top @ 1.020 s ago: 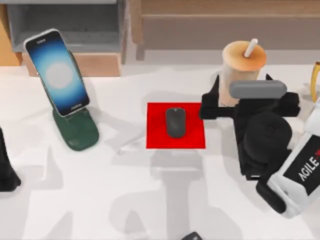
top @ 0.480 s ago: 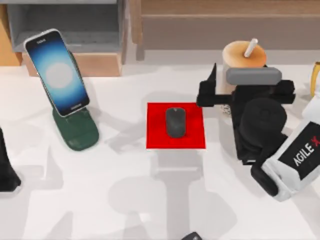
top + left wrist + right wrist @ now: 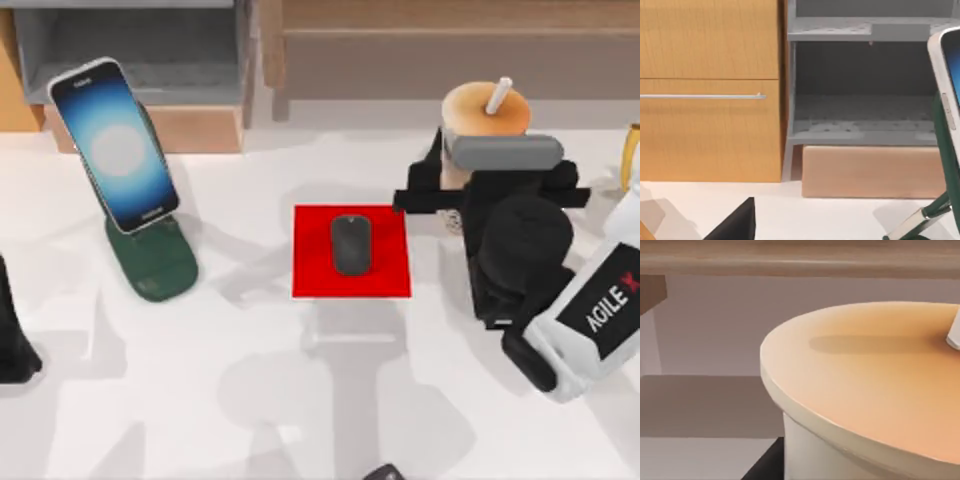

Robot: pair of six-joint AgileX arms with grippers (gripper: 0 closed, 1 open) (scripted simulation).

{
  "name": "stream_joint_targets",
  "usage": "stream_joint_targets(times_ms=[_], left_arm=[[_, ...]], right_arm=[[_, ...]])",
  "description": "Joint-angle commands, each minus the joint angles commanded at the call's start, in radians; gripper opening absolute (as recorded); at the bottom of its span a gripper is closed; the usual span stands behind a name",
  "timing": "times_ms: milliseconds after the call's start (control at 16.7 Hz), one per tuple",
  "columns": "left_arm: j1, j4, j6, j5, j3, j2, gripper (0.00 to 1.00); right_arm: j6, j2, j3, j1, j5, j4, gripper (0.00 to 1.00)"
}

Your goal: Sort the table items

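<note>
The beige bubble-tea cup [image 3: 487, 108] with a white straw stands upright at the back right of the table [image 3: 250, 380]. My right gripper [image 3: 500, 155] is closed on the cup, with one finger on each side of the cup's body. The cup's lid [image 3: 875, 375] looms close in the right wrist view. A dark grey mouse [image 3: 351, 244] lies on a red mat [image 3: 310, 275] in the middle. The silver smartphone [image 3: 113, 143], screen glowing, leans on a green stand [image 3: 152, 265] at the left. My left gripper [image 3: 12, 340] is parked at the left edge.
A grey open shelf [image 3: 865, 90] and a wooden cabinet [image 3: 710, 90] stand behind the phone. A wooden ledge [image 3: 450, 40] runs along the back. A yellow object [image 3: 632, 150] is at the right edge, and a small dark object [image 3: 382, 472] at the front edge.
My right gripper has moved toward the back of the table, so its fingers now flank the cup. The cup, mouse and phone have stayed put.
</note>
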Motion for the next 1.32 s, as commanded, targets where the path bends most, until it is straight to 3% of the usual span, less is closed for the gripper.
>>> stream_joint_targets(times_ms=[360,1320], left_arm=[[0.000,0.000,0.000,0.000,0.000,0.000,1.00],[0.000,0.000,0.000,0.000,0.000,0.000,1.00]], right_arm=[[0.000,0.000,0.000,0.000,0.000,0.000,0.02],[0.002,-0.042,-0.004,0.002,-0.001,-0.039,0.00]])
